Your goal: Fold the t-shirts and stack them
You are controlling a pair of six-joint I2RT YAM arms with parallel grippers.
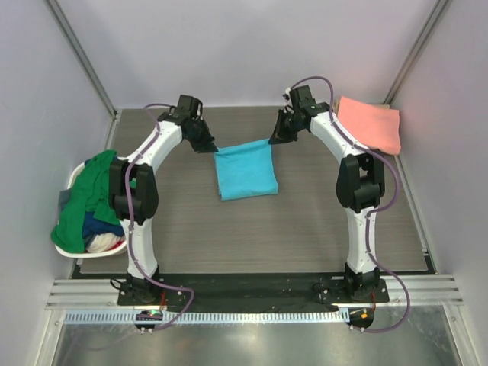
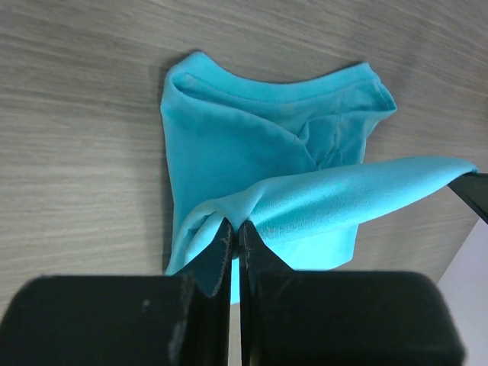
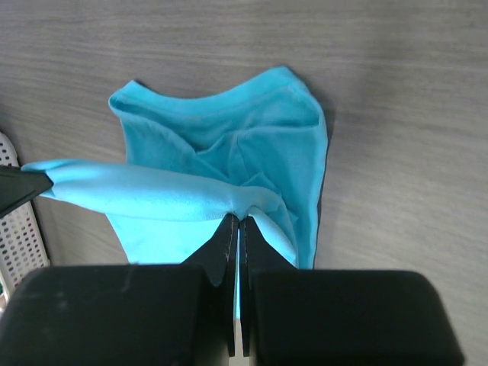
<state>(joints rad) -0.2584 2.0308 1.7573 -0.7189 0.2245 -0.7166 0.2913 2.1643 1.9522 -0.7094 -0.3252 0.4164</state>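
Sky-blue t-shirt (image 1: 245,174): where is it sitting for you?

You have it folded on the table (image 1: 305,229), midway between the left and right edges and toward the far edge. Most of it lies flat, with only the far edge lifted.

Which way does it point?

It is nearly square, so you get no strong long axis. The lifted edge runs left to right, its right end a touch farther from you. A stitched hem lies on the far side.

And your grippers?

Your left gripper (image 2: 235,226) is pressed together on the far left corner of the cloth, and your right gripper (image 3: 236,219) pinches the far right corner the same way. The edge is stretched taut between them.

What else is around you?

A folded salmon-pink t-shirt (image 1: 370,122) lies in the far right corner, well apart from the blue one. Your right arm crosses its left edge in the top view. At the left edge stands a white basket (image 1: 75,174) with a green t-shirt (image 1: 91,191) heaped over its rim and a navy one (image 1: 99,225) under that. Your left arm runs just beside the basket.
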